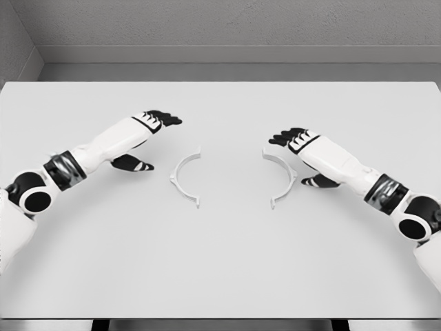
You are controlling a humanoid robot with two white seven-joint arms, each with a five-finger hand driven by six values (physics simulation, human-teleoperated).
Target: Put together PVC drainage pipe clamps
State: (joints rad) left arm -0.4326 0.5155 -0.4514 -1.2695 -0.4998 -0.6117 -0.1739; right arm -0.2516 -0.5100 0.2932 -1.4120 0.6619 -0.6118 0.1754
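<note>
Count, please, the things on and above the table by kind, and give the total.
Clamp halves, white: 2, the left clamp half and the right clamp half, lying apart
Robot hands: 2, the left hand and the right hand, both open
Total: 4, the clamp halves on the white table, the hands above it

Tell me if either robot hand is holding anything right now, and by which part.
Nothing is held. The left robot hand and right robot hand are open above the table, each beside a clamp half.
</note>
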